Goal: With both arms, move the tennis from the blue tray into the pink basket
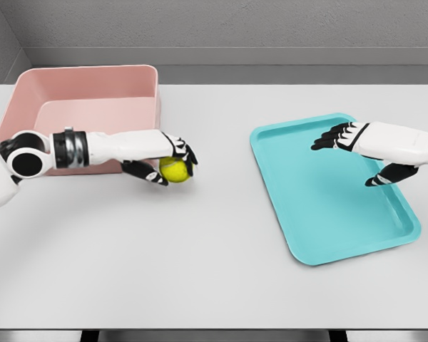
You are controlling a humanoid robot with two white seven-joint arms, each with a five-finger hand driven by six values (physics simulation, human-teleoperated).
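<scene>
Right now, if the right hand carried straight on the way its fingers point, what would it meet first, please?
The right hand points left over the blue tray. Nothing stands in that line; its first meeting would probably be the tennis ball in the left hand, though heights are unclear.

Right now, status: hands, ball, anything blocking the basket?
Left hand shut on tennis ball, beside pink basket. Right hand open over blue tray, holding nothing. Path to basket clear.

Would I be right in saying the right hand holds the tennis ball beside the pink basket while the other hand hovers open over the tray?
Not quite: the head view shows the left hand holding the ball beside the basket; the right hand hovers open over the tray.
</scene>
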